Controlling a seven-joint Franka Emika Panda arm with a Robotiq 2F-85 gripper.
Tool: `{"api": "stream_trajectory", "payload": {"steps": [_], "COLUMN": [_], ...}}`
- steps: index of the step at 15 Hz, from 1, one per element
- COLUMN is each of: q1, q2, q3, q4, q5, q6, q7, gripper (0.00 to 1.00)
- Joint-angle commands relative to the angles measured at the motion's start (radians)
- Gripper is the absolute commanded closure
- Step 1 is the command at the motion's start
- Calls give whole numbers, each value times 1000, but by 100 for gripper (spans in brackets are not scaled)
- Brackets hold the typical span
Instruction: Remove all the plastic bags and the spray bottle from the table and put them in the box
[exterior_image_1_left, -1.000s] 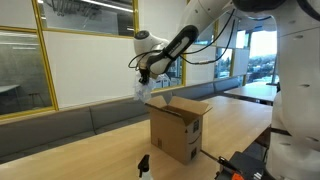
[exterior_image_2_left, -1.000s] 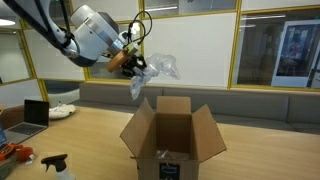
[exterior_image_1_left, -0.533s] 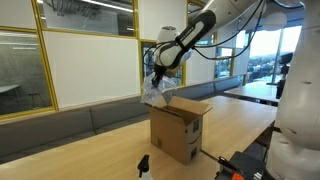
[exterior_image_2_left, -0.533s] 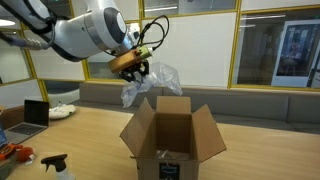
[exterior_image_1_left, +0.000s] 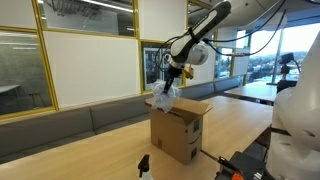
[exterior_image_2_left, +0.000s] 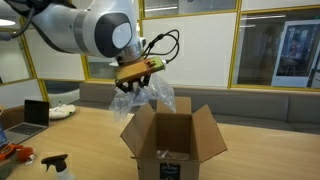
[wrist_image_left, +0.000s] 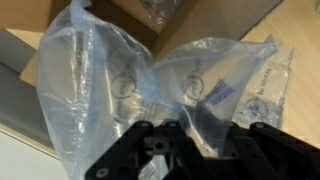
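gripper (exterior_image_2_left: 140, 77) clamped shut on clear plastic bags (exterior_image_2_left: 146, 99), bags hanging right beneath it, beside the open box (exterior_image_2_left: 172, 138), spray bottle (exterior_image_2_left: 56, 166) well apart on tabletop (exterior_image_2_left: 90, 127)

plastic bags (exterior_image_2_left: 150, 101): hang under pincer (exterior_image_2_left: 138, 80), above box (exterior_image_2_left: 172, 142) rim
box: on counter (exterior_image_2_left: 85, 133)
spray bottle (exterior_image_2_left: 56, 166): on counter, apart from box

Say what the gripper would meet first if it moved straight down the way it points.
The plastic bags it holds hang right below the gripper; past them, probably the box, open top or flap; depth unclear.
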Motion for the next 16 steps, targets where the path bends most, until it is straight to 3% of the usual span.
{"api": "stream_trajectory", "payload": {"steps": [1, 7, 11, 16], "q1": [-84, -205, -249, -305], "q2": [-58, 24, 91, 148], "q3": [-46, -71, -38, 33], "q4": [-11, 17, 32, 50], "q5": [107, 270, 366, 408], "q6": [-73, -155, -178, -196], "q7": [-250, -499, -588, -613], "gripper": [88, 88, 88, 88]}}
